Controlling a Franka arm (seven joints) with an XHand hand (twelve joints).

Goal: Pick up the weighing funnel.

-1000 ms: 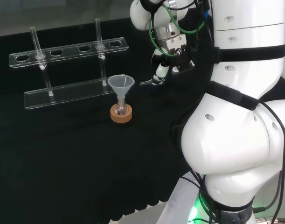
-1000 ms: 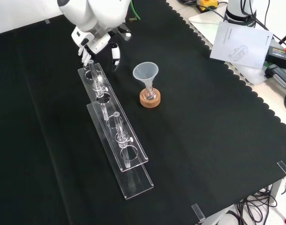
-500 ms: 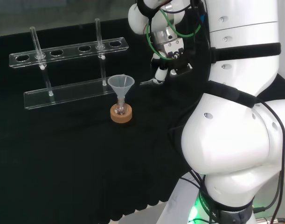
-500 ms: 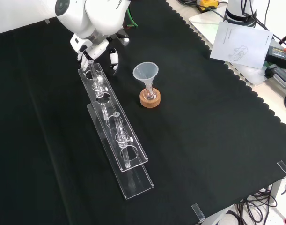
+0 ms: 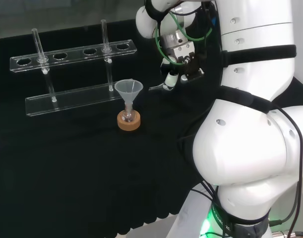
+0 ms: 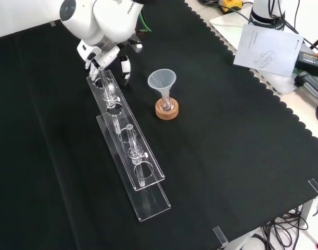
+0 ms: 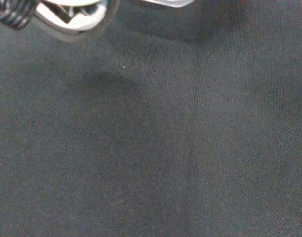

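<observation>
The hand (image 5: 170,78) hangs low over the black cloth (image 5: 67,168) at the far side of the table in the head view, below the arm's (image 5: 250,148) upper links and to the right of the big funnel (image 5: 129,89). From these pictures I cannot tell whether the hand is open or closed on anything. In the front view the hand (image 6: 126,66) sits at the top left, right at the far end of the clear rack (image 6: 148,172). In the wrist view a blurred white part of the hand (image 7: 66,12) shows above bare cloth (image 7: 165,148). The weighing funnel (image 5: 156,88) is a small clear piece just to the left of the hand's lower tip in the head view, down near the cloth. Whether the two touch, or whether the piece rests on the cloth, I cannot tell. The funnel (image 6: 161,80) stands mouth up, with its stem in a small flask (image 5: 126,116) that sits on a cork ring (image 5: 128,122). In the front view the cork ring (image 6: 167,110) is to the right of the rack and apart from it. In the head view the rack (image 5: 74,54) lies behind the funnel, with two thin clear tubes (image 5: 104,34) upright in it. A sheet of paper (image 6: 265,49) lies off the cloth at the top right of the front view.
</observation>
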